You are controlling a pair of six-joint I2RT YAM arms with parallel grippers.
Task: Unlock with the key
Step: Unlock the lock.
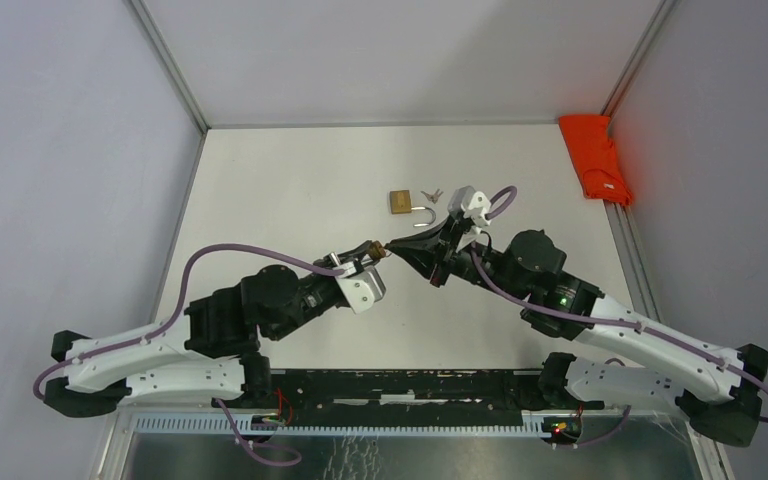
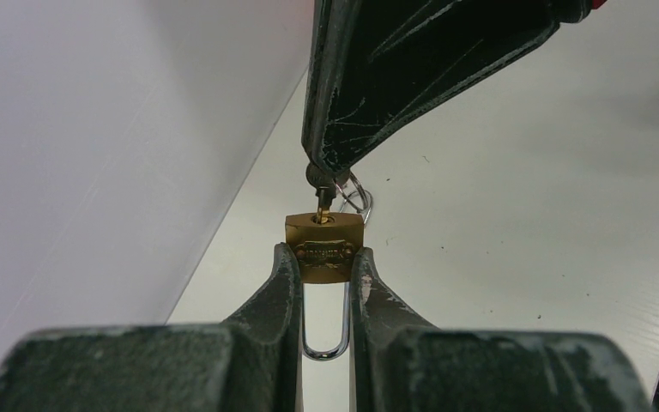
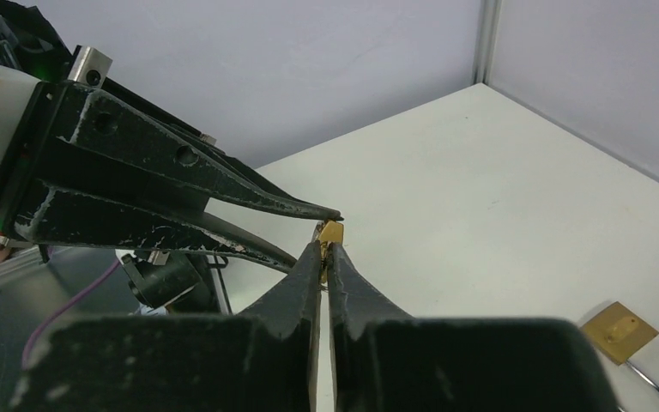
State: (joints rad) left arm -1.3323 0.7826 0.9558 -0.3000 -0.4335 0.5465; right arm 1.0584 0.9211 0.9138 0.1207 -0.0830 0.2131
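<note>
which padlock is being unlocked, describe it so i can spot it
Look just above the middle of the white table. There the left gripper clamps a small brass padlock off the surface, a key pushed into its keyhole. The other padlock lies flat on the table farther back, untouched.

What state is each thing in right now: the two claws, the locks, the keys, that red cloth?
left gripper: shut on the held padlock.
right gripper: shut on the key.
held padlock: clamped by its body; shackle locked or not, unclear.
key: pushed into the held padlock's keyhole.
spare padlock: lying untouched on the table.
spare keys: lying beside the spare padlock.
red cloth: crumpled at the table's far right edge.
</note>
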